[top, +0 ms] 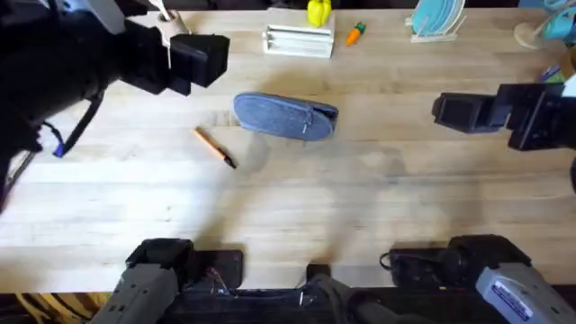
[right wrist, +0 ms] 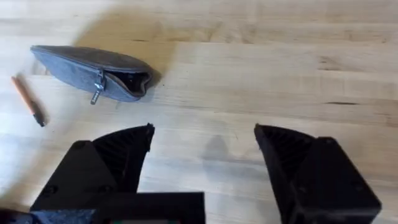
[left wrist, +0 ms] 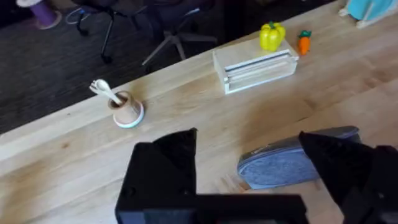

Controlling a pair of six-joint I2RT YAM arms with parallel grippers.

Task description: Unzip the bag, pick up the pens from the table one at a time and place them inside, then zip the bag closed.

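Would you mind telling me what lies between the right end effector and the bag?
Bare table: the right wrist view shows nothing between the right end effector and the bag.

The pale butcher-block wooden tabletop (right wrist: 261, 68) looks smooth with a matt grain. Ahead of the right gripper (right wrist: 204, 140), whose black fingers look like matt plastic, lies the oblong blue-grey felt-like fabric pouch (right wrist: 87, 68), soft and matt, with a small metal zipper pull (right wrist: 97, 93).

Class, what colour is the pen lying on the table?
Orange with a black tip; the pen shows best in the overhead view.
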